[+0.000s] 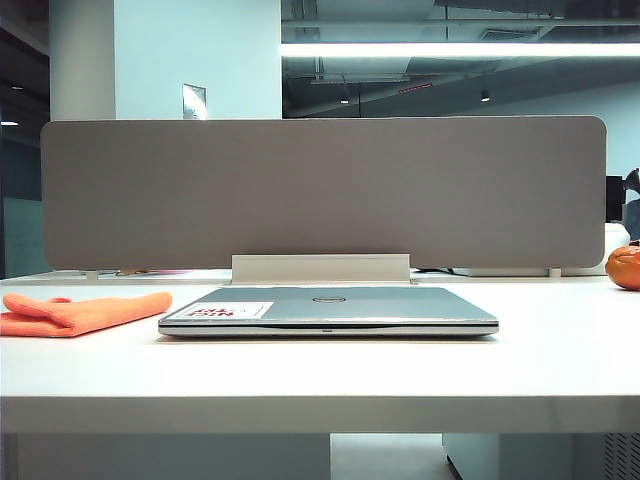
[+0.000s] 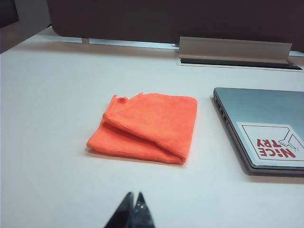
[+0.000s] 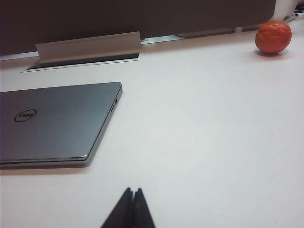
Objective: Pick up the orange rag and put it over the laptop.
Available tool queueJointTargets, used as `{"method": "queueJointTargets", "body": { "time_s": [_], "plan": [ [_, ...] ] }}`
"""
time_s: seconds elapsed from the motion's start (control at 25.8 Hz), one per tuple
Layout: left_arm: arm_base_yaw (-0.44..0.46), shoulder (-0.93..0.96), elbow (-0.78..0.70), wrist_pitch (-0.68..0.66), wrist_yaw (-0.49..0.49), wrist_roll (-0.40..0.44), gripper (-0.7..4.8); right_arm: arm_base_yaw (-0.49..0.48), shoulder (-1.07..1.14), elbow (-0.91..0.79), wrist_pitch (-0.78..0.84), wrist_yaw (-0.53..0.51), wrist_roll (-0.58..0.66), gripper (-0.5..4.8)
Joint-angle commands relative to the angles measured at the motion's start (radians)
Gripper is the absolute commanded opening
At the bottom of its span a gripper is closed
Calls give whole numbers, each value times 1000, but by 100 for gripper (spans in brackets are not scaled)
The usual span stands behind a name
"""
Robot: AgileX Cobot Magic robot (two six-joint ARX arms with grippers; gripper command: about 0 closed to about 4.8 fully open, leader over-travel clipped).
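Observation:
The orange rag (image 1: 80,312) (image 2: 145,127) lies folded flat on the white table, just left of the laptop. The laptop (image 1: 328,309) (image 2: 263,126) (image 3: 54,122) is closed, silver-grey, with a Dell logo and a white sticker with red print on its lid. My left gripper (image 2: 134,194) is shut and empty, hovering over bare table on the near side of the rag. My right gripper (image 3: 132,191) is shut too, with nothing in it, over bare table near the laptop's right front corner. Neither arm shows in the exterior view.
A grey divider panel (image 1: 320,190) stands along the back of the table, with a white cable flap (image 1: 320,268) at its foot. A round orange ball (image 1: 625,267) (image 3: 273,36) sits at the far right. The table's front edge (image 1: 320,400) runs close to the camera.

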Motion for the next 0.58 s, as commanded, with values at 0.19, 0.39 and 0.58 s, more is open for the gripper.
{"method": "queueJointTargets", "body": {
  "time_s": [0.19,0.39,0.58],
  "plan": [
    [2,1,3,9,5,4,-6,1,-2,-3,39,-153,50,-5],
    [2,1,3,8,5,4,-6,2,-2,-3,111,-375,159,-5],
    [2,1,3,-37,5,4,-6,2,-2,-3,169,-612,259,-5]
  ]
}}
